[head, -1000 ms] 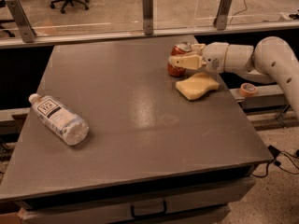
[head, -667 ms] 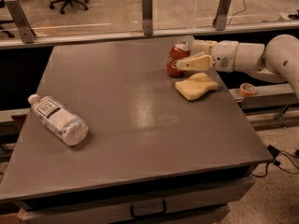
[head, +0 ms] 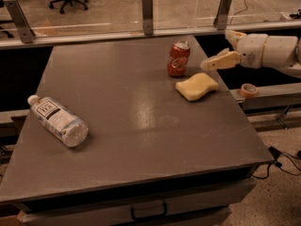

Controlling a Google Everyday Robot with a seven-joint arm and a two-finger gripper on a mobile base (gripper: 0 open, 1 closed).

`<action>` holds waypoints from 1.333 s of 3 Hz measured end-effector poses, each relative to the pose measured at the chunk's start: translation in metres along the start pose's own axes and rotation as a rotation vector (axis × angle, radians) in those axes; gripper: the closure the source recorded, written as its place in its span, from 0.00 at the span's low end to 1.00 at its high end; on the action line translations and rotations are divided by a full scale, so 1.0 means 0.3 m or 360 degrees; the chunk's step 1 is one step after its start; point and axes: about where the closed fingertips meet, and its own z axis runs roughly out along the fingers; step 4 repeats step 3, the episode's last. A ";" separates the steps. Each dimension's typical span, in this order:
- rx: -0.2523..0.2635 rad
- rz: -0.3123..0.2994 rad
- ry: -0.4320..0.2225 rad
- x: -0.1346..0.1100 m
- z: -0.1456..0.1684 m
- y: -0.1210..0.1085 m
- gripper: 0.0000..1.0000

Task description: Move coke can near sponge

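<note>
My gripper, smooth matt cream plastic, hangs spread off the right edge of the table, dull grey with a faint sheen. Coke can: glossy red metal. Sponge: matt, porous foam.

Tool at right, arm cropped (frame edge).

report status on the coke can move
gripper open, empty, hovering beside coke can. coke can upright, close by sponge. water bottle lies far off, nothing blocking.
</note>
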 end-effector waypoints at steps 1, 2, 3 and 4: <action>0.0264 -0.0154 0.0073 -0.066 -0.252 -0.077 0.00; 0.0590 -0.0339 0.0110 -0.264 -0.529 -0.103 0.00; 0.0606 -0.0360 0.0101 -0.302 -0.538 -0.095 0.00; 0.0606 -0.0360 0.0101 -0.302 -0.538 -0.095 0.00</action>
